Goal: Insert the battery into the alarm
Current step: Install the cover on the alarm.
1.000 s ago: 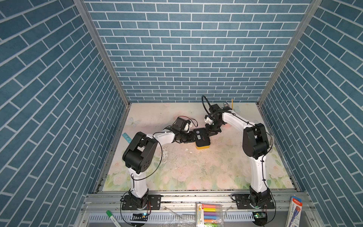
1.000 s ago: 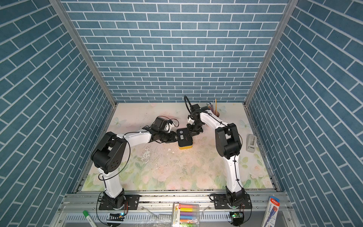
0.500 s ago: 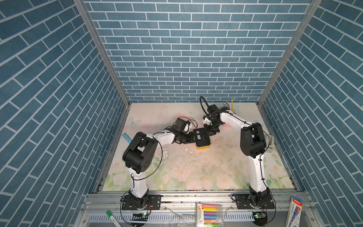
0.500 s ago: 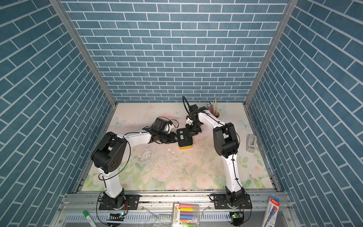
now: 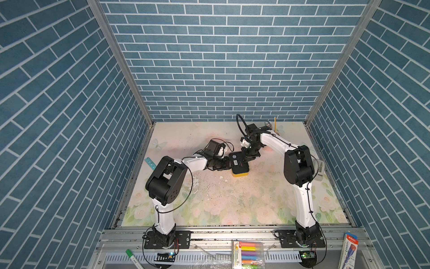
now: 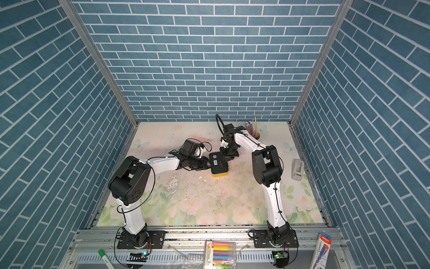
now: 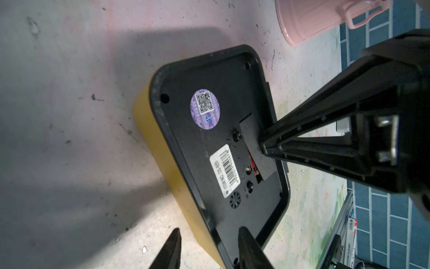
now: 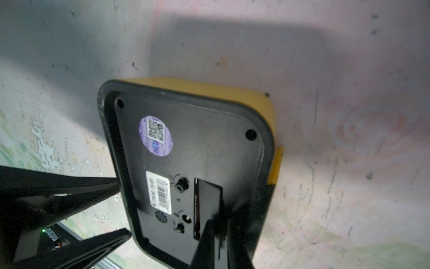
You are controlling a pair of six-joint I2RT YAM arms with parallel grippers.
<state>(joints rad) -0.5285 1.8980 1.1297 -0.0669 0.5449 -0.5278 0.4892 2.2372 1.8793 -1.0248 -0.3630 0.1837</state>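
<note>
The alarm (image 5: pixel 239 163) (image 6: pixel 218 163) lies face down mid-table, black back panel (image 7: pixel 221 81) (image 8: pixel 197 151) up over its yellow body. My left gripper (image 7: pixel 209 230) (image 5: pixel 230 163) straddles its left edge, one finger on the back panel and one against the yellow side. My right gripper (image 8: pixel 221 221) (image 7: pixel 264 146) (image 6: pixel 224 158) is shut, its tips resting on a black flap over the battery slot. Only a thin red sliver of the battery (image 7: pixel 252 163) (image 8: pixel 196 205) shows in the slot beside that flap.
A pink pencil cup (image 6: pixel 256 135) (image 7: pixel 309 18) stands at the back right, behind the right arm. A blue ruler (image 5: pixel 150 163) lies by the left wall and a white device (image 6: pixel 297 168) by the right wall. A marker box (image 5: pixel 247 256) sits on the front rail.
My right gripper's jaws have closed further over the alarm's back, and that arm has shifted slightly left. The left arm and the alarm have stayed put.
</note>
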